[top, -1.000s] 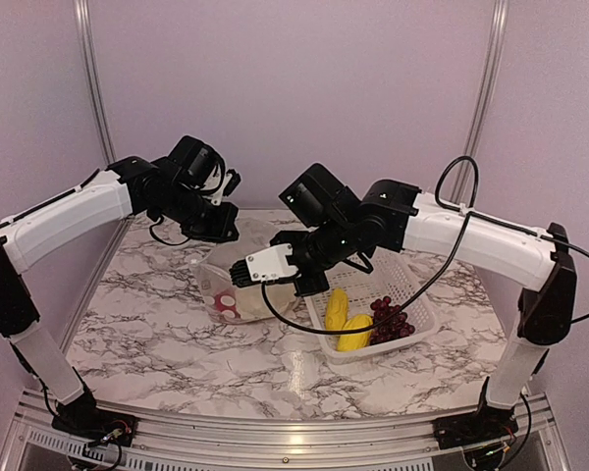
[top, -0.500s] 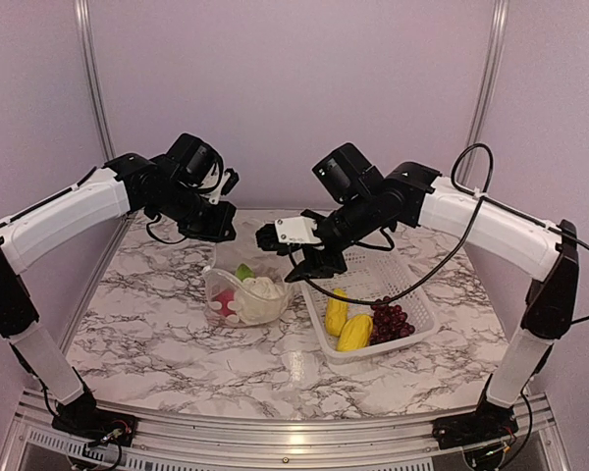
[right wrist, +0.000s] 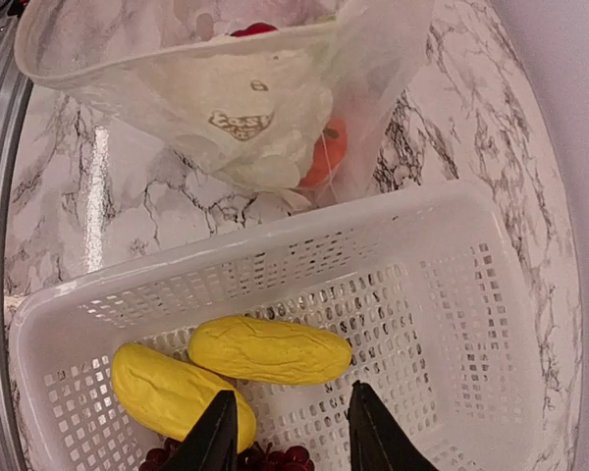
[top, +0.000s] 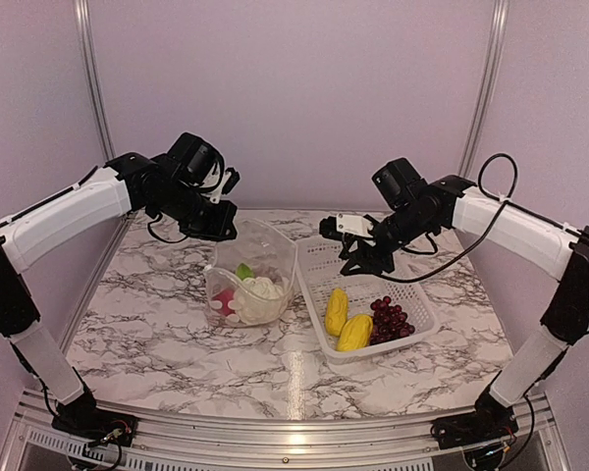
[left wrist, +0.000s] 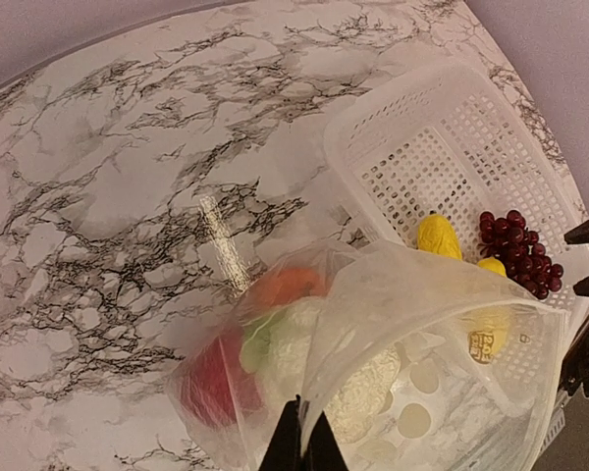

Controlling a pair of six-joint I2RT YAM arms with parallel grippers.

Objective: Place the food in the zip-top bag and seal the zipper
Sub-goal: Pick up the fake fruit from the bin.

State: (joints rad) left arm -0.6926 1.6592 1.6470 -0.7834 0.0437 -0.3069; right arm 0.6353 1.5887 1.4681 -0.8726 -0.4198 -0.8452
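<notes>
filling step in hand. zip-top bag [left wrist: 422, 324] rim clamped by left gripper [left wrist: 302, 432]; right gripper [right wrist: 293, 397] parted, empty, above basket [right wrist: 442, 285]. next: yellow piece [right wrist: 270, 349] to be grasped, carried left.

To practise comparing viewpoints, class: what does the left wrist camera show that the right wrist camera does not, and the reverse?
Only the left wrist view: the left gripper shut on the mouth edge of the zip-top bag, and the full bunch of purple grapes. Only the right wrist view: the two yellow pieces seen whole. Both: the right gripper's parted fingertips, the bag with the orange pumpkin inside, the white perforated basket and the marble table.
</notes>
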